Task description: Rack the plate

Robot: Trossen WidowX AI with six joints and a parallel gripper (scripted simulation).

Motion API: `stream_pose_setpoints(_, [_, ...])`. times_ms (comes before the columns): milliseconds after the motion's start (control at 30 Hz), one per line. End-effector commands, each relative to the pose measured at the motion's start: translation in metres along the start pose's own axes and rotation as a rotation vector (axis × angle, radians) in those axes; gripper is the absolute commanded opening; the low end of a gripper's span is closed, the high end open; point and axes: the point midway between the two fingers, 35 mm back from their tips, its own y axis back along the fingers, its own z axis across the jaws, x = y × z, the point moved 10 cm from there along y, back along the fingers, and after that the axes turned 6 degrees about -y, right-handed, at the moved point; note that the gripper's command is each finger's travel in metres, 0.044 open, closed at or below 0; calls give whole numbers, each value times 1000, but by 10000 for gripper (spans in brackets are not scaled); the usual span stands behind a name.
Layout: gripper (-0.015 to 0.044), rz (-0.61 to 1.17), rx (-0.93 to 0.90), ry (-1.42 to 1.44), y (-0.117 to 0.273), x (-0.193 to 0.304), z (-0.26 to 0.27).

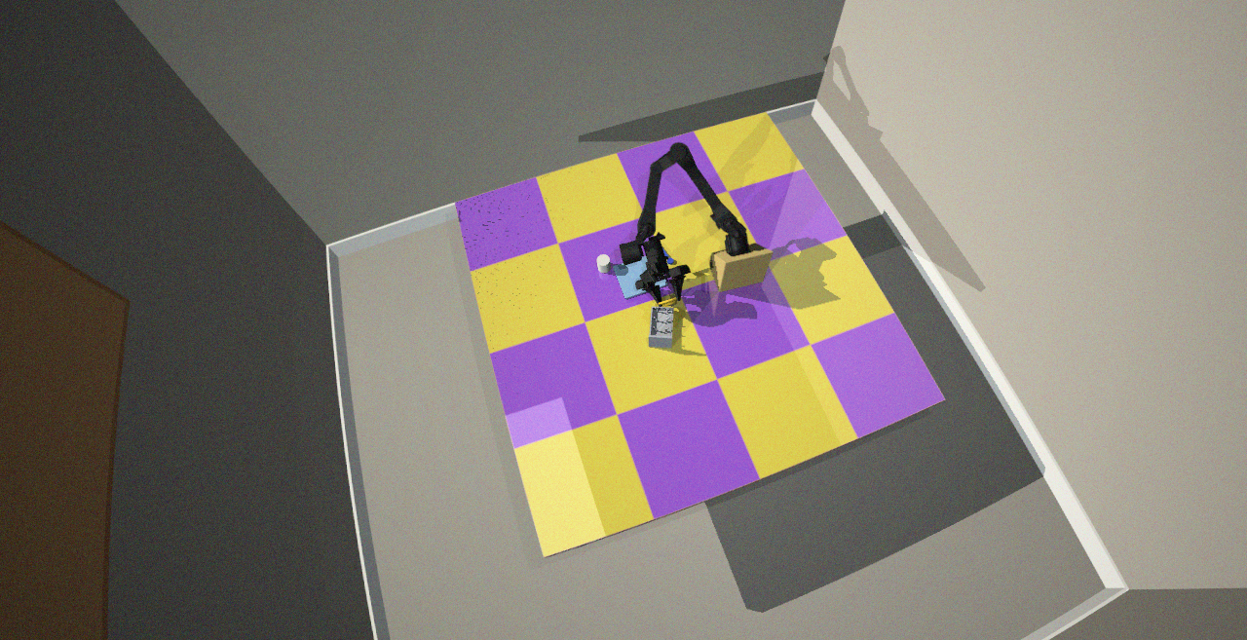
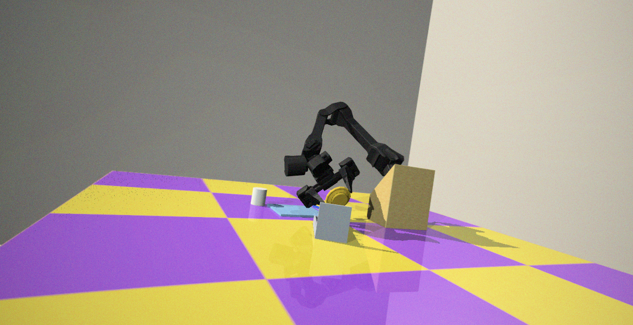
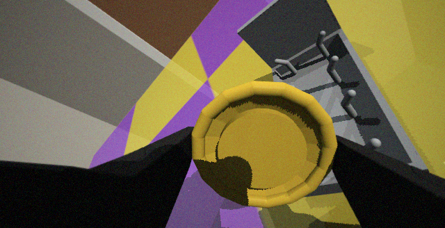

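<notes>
The yellow round plate is held off the table, tilted steeply, with its underside towards the exterior camera. My gripper is shut on the plate, one finger at each side of its rim. The grey dish rack stands on the checkered table. The plate is at the rack's end away from its tall end panel. In the wrist view several rails show beyond and right of the plate, which hides part of the rack.
A pale blue board lies behind the rack, partly under the arm in the top view. A white cylinder stands beside the board. A large tan block stands right of the rack, near the arm's base. A small blue object lies beside the board.
</notes>
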Motion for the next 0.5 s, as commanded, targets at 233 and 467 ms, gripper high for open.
stream_pose_setpoints(233, [0, -183, 8, 257, 2, 22, -8])
stream_pose_setpoints(467, [0, -293, 54, 422, 4, 35, -12])
